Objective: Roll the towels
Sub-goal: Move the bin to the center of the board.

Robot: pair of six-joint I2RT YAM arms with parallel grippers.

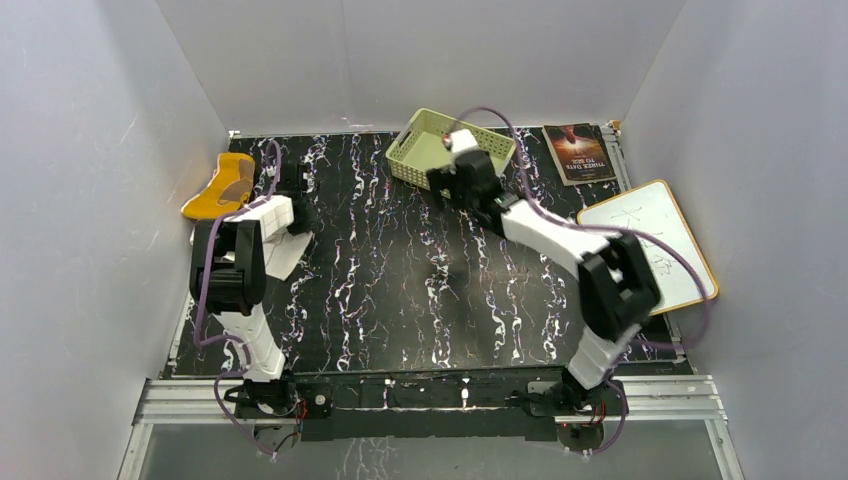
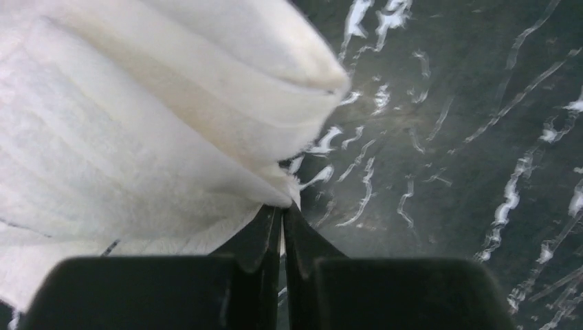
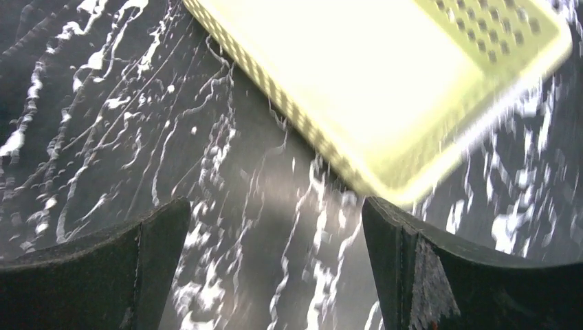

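progress: early, by the look of it — neither towel shows a finished roll, so both are left to do.
cream towel [image 2: 137, 137]: at the left side of the desk [image 1: 400, 290], under the left arm's wrist. it is bunched in loose, soft layers, not a tight cylinder.
orange towel [image 1: 222, 187]: at the far left edge, slumped against the wall and near the left arm. nothing grips it.
left pincer [image 2: 282, 212]: clenched, its tips meeting right at a corner of the cream towel, which it seems to pinch.
right pincer [image 3: 275, 265]: released, jaws wide with nothing between them. it hangs over bare desk just beside the basket [image 1: 405, 168].
step in hand: judged to be taking hold of the cream towel's corner, to spread it or start the first turn.
what is left: flatten and roll the cream towel, then the same for the orange one. the right arm is well apart from both and would have to cross over to help.
cream cloth: thick, fluffy and ribbed in broad bands. it is limp, with a soft fuzzy edge at the pinched corner.
orange cloth: orange-yellow with a brown patch, crumpled with one side curled up. any print is too small to read.
desk surface: flat black with white marble-like veins and a slight sheen.
basket: pale green plastic — rectangular with slotted walls, blurred in the right wrist view.
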